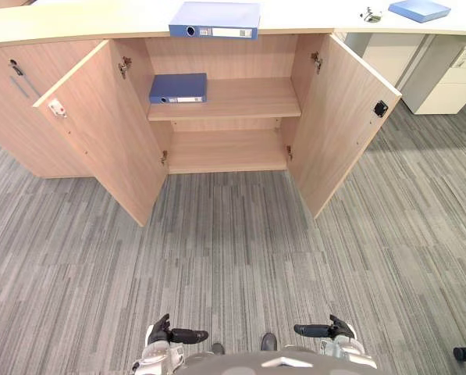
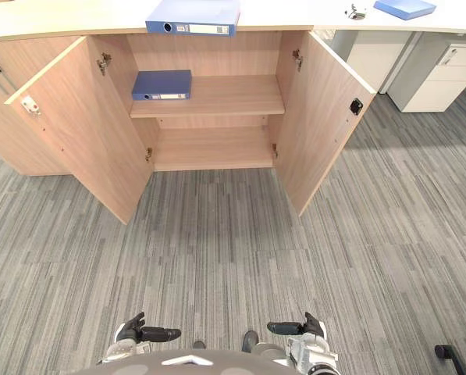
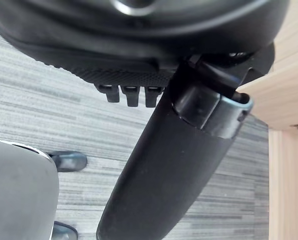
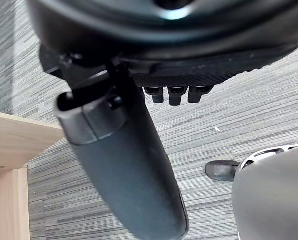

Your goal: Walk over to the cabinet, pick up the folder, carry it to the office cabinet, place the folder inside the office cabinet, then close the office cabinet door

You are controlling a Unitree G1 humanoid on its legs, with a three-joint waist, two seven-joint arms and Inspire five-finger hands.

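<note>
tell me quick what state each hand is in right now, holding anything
left hand: open, fingers relaxed, holding nothing
right hand: open, fingers relaxed, holding nothing

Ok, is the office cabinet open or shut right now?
Open: the left door and right door both stand swung wide, baring the shelf where a blue folder lies flat.

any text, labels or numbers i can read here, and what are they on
No print here is readable.
Top folder, on top of the cabinet: white spine label, too small to read.
Shelf folder, on the upper shelf: white spine label, too small to read.
White piece on the left door: no print can be made out.
Third folder, on the desk at right: no label visible.
</note>
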